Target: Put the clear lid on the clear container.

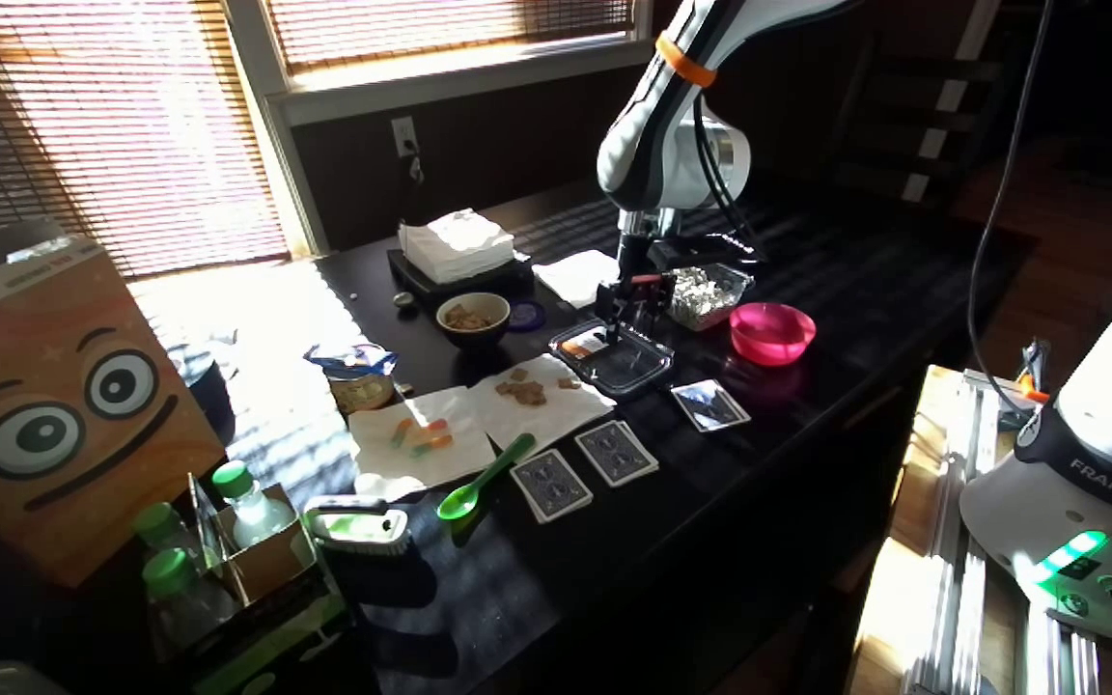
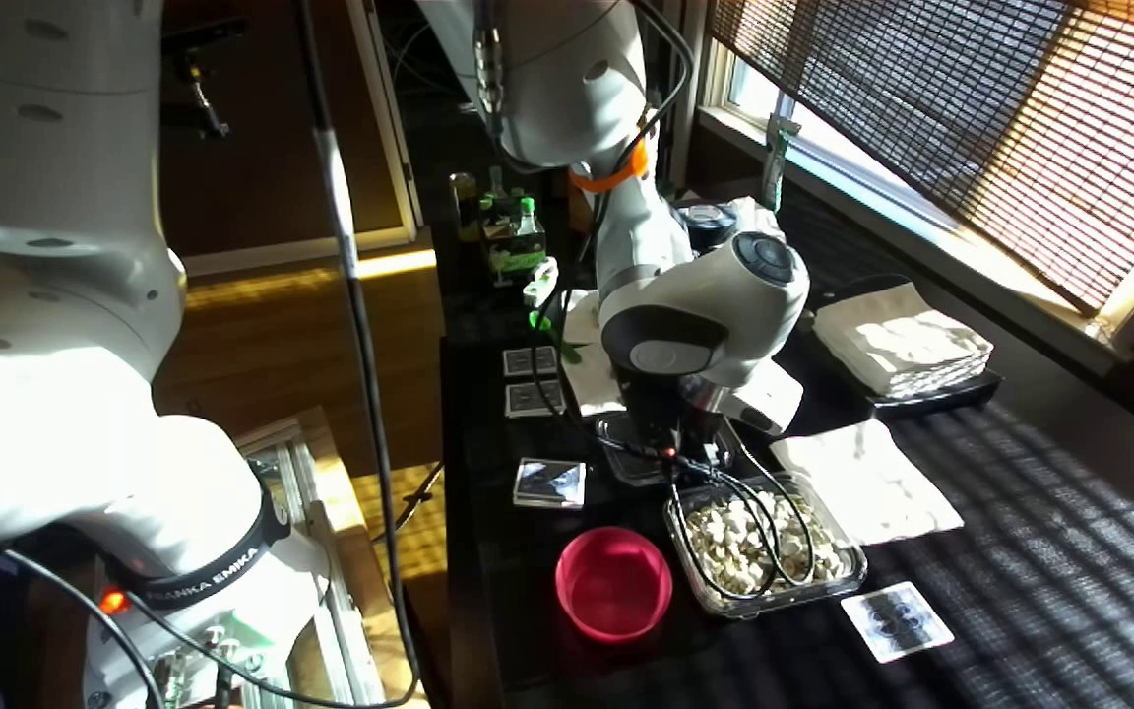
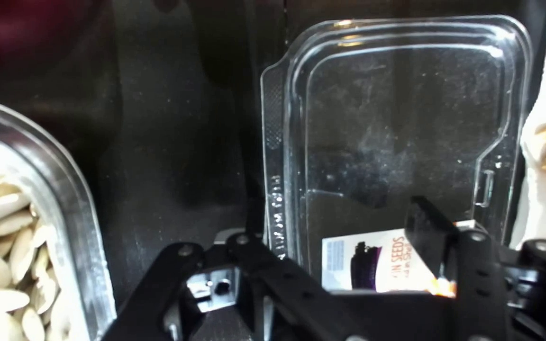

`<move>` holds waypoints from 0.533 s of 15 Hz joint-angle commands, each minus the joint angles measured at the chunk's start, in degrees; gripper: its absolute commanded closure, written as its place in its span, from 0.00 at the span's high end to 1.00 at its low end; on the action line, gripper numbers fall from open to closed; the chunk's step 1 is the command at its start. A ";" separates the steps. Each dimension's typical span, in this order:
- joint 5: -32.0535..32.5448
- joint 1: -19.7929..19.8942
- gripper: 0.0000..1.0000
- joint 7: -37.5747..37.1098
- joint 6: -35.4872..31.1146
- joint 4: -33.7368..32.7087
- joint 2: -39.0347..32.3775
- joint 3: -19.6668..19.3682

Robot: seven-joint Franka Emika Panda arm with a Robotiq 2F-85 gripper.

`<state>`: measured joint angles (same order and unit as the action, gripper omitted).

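Note:
The clear lid [image 3: 396, 118] is a flat see-through rectangle with a white and orange label, lying on the dark table; it shows in both exterior views [image 1: 628, 372] [image 2: 631, 463]. The clear container [image 3: 76, 208] stands beside it, uncovered and full of pale seeds, also in both exterior views [image 1: 725, 311] [image 2: 793, 597]. My gripper [image 3: 337, 210] is open and empty, low over the label end of the lid. One finger is near the lid's long edge, the other over the label. I cannot tell whether they touch it. The gripper also shows in an exterior view [image 1: 628, 323].
A pink bowl [image 1: 773, 335] stands next to the container. Napkins with snacks [image 1: 537, 396] lie beside the lid. Card stacks [image 1: 710, 405] are near the table edge. A food bowl [image 1: 474, 323] and a napkin stack [image 2: 907, 340] stand toward the window. A green spoon [image 1: 486, 478] lies farther off.

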<state>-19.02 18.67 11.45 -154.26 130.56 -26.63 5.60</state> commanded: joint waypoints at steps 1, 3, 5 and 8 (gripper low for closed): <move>-2.09 0.73 0.62 2.32 2.26 -2.00 -1.29 0.47; -2.32 0.79 0.55 2.48 2.57 -2.11 -1.35 0.48; -2.71 0.88 0.54 2.66 2.82 -2.06 -1.25 0.51; -3.07 0.84 0.41 2.71 3.02 -2.04 -1.11 0.31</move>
<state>-20.12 18.78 12.05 -152.81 129.83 -27.09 5.59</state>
